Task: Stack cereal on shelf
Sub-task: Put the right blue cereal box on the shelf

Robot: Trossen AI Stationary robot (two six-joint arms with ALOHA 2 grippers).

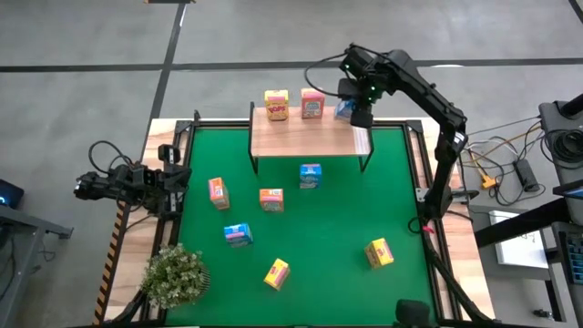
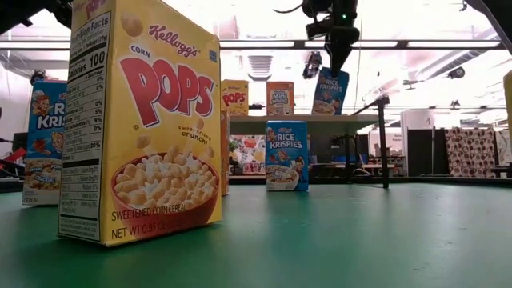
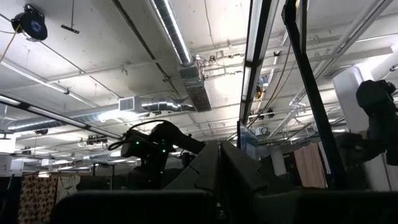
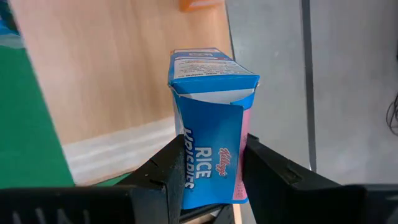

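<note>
Left gripper [image 1: 173,179] parked off the mat's left edge, folded at its mount, fingers shut on nothing; its wrist view gives mostly ceiling.

Shelf [image 1: 319,139] at the far side of the mat, light wood on black legs. Going left to right along its top: yellow box [image 1: 276,104], pink box [image 1: 312,105], then, directly under the right gripper [image 1: 351,111], the blue Rice Krispies box [image 4: 208,124]. Jaws clamped narrow on that box's two broad faces, at its upper part.

Handling, by judgement: thin printed card, very light, mostly air. Faces will dent if squeezed hard; glossy print may slip in smooth pads. Best hold is across the narrow depth, near the top, as now. The top flap looks partly sprung, so avoid pressing there.

Views differ. The high view shows six more boxes loose on the mat, all nearer than the gripper, one blue box [image 1: 310,176] close to the shelf's front edge. The low view shows the held box tilted, its lower end at the shelf top; whether it touches I cannot tell. The right wrist view alone shows finger contact and the loose flap.
</note>
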